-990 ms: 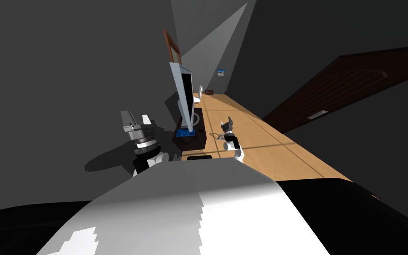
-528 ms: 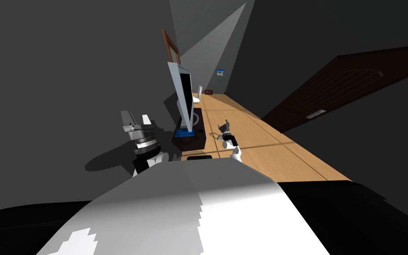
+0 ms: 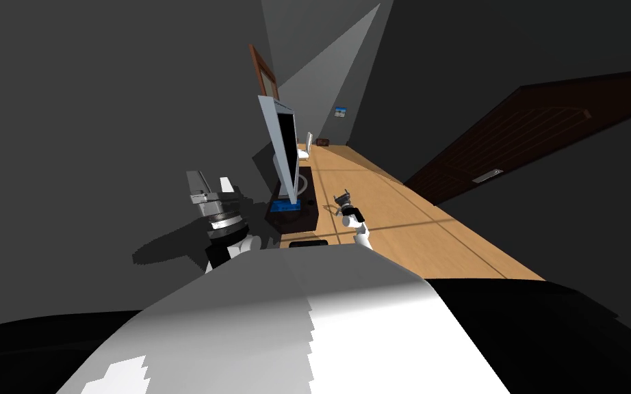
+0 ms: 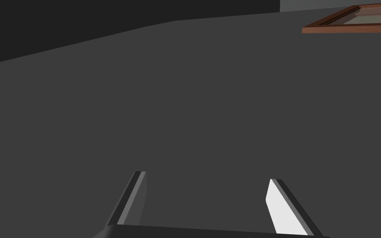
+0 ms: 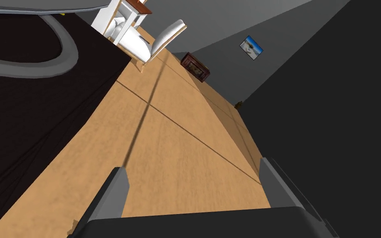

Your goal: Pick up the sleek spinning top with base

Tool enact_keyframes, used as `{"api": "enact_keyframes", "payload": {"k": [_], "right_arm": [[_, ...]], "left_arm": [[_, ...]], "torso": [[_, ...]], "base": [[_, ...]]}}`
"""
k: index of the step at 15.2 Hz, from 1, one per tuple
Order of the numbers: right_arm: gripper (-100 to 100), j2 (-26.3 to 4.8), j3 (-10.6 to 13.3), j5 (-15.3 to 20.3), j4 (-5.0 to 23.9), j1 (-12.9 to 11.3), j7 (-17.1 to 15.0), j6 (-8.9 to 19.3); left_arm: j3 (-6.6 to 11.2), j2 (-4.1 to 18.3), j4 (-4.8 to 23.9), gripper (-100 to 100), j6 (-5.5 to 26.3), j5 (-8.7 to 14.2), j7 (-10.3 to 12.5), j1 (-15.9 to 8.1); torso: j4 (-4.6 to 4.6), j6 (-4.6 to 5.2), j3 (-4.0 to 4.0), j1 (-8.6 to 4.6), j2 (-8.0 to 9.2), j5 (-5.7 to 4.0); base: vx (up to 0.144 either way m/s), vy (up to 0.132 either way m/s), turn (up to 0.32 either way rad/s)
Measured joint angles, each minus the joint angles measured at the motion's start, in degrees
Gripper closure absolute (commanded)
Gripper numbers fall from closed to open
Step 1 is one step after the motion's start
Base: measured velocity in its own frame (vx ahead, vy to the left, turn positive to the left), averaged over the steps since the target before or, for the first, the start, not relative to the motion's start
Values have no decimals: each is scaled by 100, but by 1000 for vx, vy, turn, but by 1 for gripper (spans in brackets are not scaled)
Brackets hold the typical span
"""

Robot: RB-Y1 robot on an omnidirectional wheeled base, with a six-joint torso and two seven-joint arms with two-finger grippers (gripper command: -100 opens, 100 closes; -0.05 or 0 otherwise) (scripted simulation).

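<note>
The right gripper (image 3: 343,199) hangs over the wooden floor (image 5: 177,136) just beside the long edge of a low dark desk (image 5: 41,115), and its two fingers stand spread with nothing between them. It points along the floor, roughly parallel to that edge, so the desk passes on the robot's left of it rather than ahead. On the desk stands a tall thin screen (image 3: 287,147) on a curved grey foot (image 5: 63,58), with a small blue thing (image 3: 283,205) lying at the near end. I cannot make out the spinning top for certain: the only candidate is a dark speck (image 3: 311,202) on the desk top, near the edge that faces the right gripper, and it is too small to tell its shape or which way its spindle runs. If that speck is the top, it lies close to the right gripper, toward the robot's left and slightly nearer the body, so I judge the coming move to be a turn of the wrist leftward over the desk edge before any descent. The left gripper (image 3: 211,180) is raised beside the dark wall on the far side of the screen, fingers likewise apart and empty; the screen stands between it and the speck, so the right arm looks better placed.
</note>
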Motion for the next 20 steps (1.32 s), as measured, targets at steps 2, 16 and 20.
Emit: {"api": "enact_keyframes", "payload": {"k": [2, 16, 20], "right_arm": [[-100, 19, -6, -211, 211, -151, -149, 161], [-100, 107, 62, -1481, 1863, -1015, -1008, 997], [-100, 197, 70, -1794, 2316, -1259, -1248, 1228]], "left_arm": [[0, 0, 0, 0, 0, 0, 0, 0], [0, 0, 0, 0, 0, 0, 0, 0], [0, 0, 0, 0, 0, 0, 0, 0]], "torso": [[0, -2, 0, 1, -1, 0], [1, -2, -1, -3, -3, 0], [-3, -2, -9, 3, -17, 1]], "base": [[0, 0, 0], [4, -4, 7], [40, 0, 29]]}}
